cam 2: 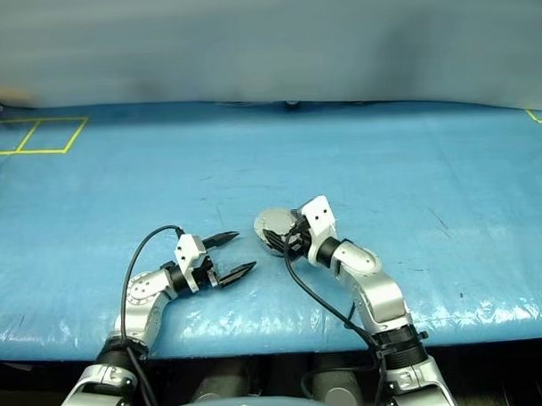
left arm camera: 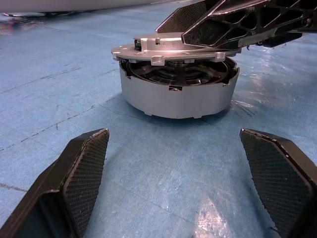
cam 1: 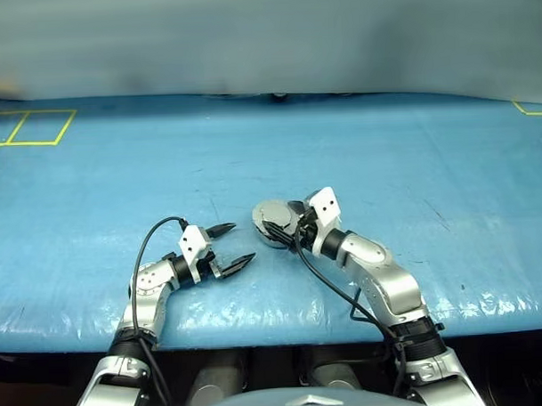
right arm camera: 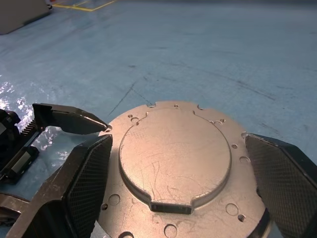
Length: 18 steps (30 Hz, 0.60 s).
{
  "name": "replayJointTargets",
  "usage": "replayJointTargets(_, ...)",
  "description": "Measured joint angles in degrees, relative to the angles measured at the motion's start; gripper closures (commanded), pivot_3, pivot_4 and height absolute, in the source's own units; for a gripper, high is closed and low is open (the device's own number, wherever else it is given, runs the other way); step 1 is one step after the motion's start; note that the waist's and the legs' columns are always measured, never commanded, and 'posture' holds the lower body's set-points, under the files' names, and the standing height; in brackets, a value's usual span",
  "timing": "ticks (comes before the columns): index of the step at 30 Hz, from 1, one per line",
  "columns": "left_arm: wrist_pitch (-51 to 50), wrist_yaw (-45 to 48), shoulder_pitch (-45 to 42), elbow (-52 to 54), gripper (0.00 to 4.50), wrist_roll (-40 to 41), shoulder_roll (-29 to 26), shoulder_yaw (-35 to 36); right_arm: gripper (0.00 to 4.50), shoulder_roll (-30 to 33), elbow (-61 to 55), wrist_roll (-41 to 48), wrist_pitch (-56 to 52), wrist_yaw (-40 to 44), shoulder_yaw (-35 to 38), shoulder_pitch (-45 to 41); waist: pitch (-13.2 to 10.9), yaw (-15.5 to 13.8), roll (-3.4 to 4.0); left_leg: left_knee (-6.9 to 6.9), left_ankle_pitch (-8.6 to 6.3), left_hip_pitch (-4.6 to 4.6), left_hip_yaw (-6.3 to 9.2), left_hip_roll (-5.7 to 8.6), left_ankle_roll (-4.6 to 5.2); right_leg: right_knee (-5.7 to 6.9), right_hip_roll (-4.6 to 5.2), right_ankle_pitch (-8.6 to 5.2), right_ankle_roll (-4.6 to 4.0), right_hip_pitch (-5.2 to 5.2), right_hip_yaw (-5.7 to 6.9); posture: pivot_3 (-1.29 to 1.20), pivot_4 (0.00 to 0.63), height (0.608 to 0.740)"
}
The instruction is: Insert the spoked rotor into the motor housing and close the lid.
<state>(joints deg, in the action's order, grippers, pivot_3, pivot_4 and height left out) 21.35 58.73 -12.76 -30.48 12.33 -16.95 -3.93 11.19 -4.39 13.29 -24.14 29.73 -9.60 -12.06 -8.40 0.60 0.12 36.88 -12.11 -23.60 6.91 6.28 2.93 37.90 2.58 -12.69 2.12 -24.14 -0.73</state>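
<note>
The motor housing stands on the blue table, a round silver case. The lid lies over it, plain grey face with a raised circle up; a narrow gap at the rim shows dark rings inside. The spoked rotor is hidden under the lid. My right gripper is open, its fingers spread just above the lid on either side. To the left of the housing, and a short way off it, my left gripper is open and level, pointing at the housing with nothing between its fingers.
The blue cover spans the whole table, wrinkled along the front edge. Yellow tape squares mark the far left corner, and another yellow mark sits at the far right. A grey wall rises behind.
</note>
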Motion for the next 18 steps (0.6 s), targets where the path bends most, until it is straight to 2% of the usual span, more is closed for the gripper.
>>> replayJointTargets(2, 0.0, -0.1, 0.0, 0.0, 0.0, 0.0, 0.0, 0.0, 0.2, 0.0, 0.2, -0.4, 0.2, -0.1, -0.2, 0.0, 0.0, 0.0, 0.0, 0.01, 0.0, 0.0, 0.0, 0.0, 0.0, 0.0, 0.0, 0.0, 0.0, 0.0, 0.0, 0.0, 0.15, 0.74)
replayJointTargets(4, 0.0, -0.2, 0.0, 0.0, 0.0, -0.1, 0.0, -0.1, 0.62, 0.0, 0.3, -1.0, 0.3, -0.2, -0.3, 0.0, 0.0, 0.0, 0.0, 0.02, 0.0, 0.01, 0.0, 0.0, 0.0, 0.0, 0.0, 0.0, 0.0, 0.02, 0.0, 0.0, 0.15, 0.74)
replayJointTargets(6, 0.0, -0.3, 0.0, 0.0, 0.0, -0.1, 0.0, -0.1, 1.31, 0.3, 0.3, -1.7, 0.5, -0.1, -1.1, 0.0, 0.0, 0.0, 0.0, 0.02, 0.0, 0.02, 0.0, 0.0, 0.0, 0.0, 0.0, 0.0, 0.0, 0.02, 0.0, 0.0, 0.15, 0.74)
replayJointTargets(7, 0.0, -0.4, 0.0, 0.0, 0.0, -0.1, 0.0, -0.1, 1.49, 0.4, 0.3, -2.0, 0.8, -0.1, -1.2, 0.0, 0.0, 0.0, 0.0, 0.02, 0.0, 0.02, 0.0, 0.0, 0.0, 0.0, 0.0, 0.0, 0.0, 0.02, 0.0, 0.0, 0.15, 0.74)
replayJointTargets(18, 0.0, -1.2, 0.6, 0.9, 0.0, -0.1, 0.0, -0.3, 1.49, 3.6, -0.8, -2.7, -0.6, 2.8, -1.5, -1.1, 0.0, 0.0, 0.0, 0.03, 0.0, 0.0, 0.0, 0.01, 0.01, -0.02, 0.0, 0.0, 0.0, 0.03, 0.0, 0.0, 0.15, 0.74)
